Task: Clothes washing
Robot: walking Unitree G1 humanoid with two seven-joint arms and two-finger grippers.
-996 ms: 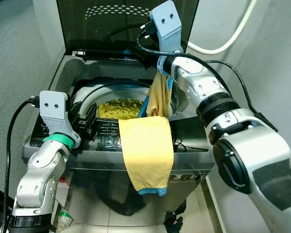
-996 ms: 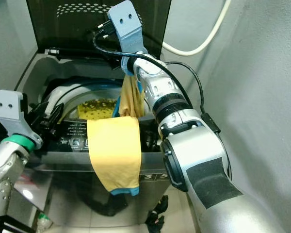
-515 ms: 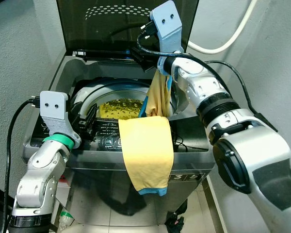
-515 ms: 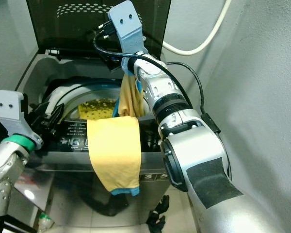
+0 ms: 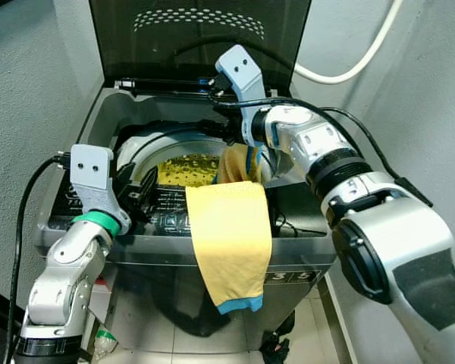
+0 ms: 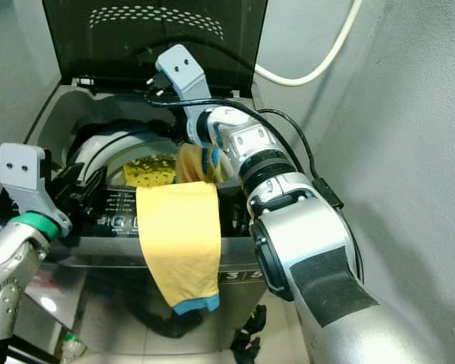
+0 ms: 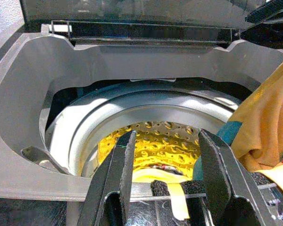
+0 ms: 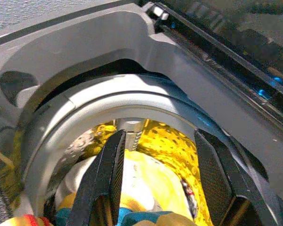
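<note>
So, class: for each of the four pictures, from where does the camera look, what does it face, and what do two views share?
Left eye view: head, down at the washing machine, both arms.
Right eye view: same scene, yellow garment over the front edge.
Left wrist view: along left claw into the drum.
Right wrist view: along right claw into the drum.
Both wrists share the drum.
</note>
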